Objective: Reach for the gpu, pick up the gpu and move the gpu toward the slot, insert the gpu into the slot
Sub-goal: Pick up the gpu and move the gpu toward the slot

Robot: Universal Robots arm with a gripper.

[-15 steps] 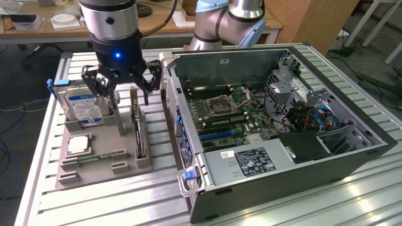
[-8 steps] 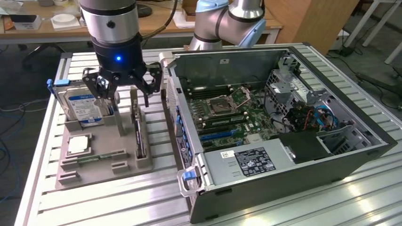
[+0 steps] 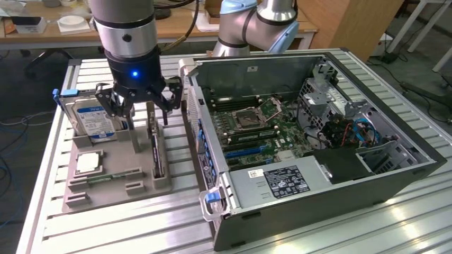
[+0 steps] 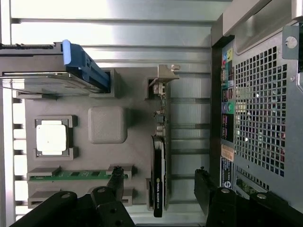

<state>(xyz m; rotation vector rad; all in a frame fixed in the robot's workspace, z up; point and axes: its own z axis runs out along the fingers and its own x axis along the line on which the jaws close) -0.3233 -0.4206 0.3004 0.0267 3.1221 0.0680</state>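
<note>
The gpu [image 3: 156, 153] is a thin dark card standing on edge in a grey holder tray [image 3: 113, 197], its metal bracket at the far end. My gripper [image 3: 145, 113] hangs open just above it, not touching. In the wrist view the gpu [image 4: 158, 165] runs between my two black fingertips [image 4: 116, 178], one on each side with a wide gap. The slot [image 3: 246, 151] is a long narrow strip on the green motherboard inside the open computer case [image 3: 395, 174], at the exterior view's right of the tray.
The tray also holds a silver hard drive [image 3: 95, 119] with a blue handle, a square processor chip [image 3: 89, 163] and a green memory stick [image 3: 113, 177]. The case wall [image 3: 192, 114] rises close beside the gpu. A power supply [image 3: 282, 180] and cables fill the case's near side.
</note>
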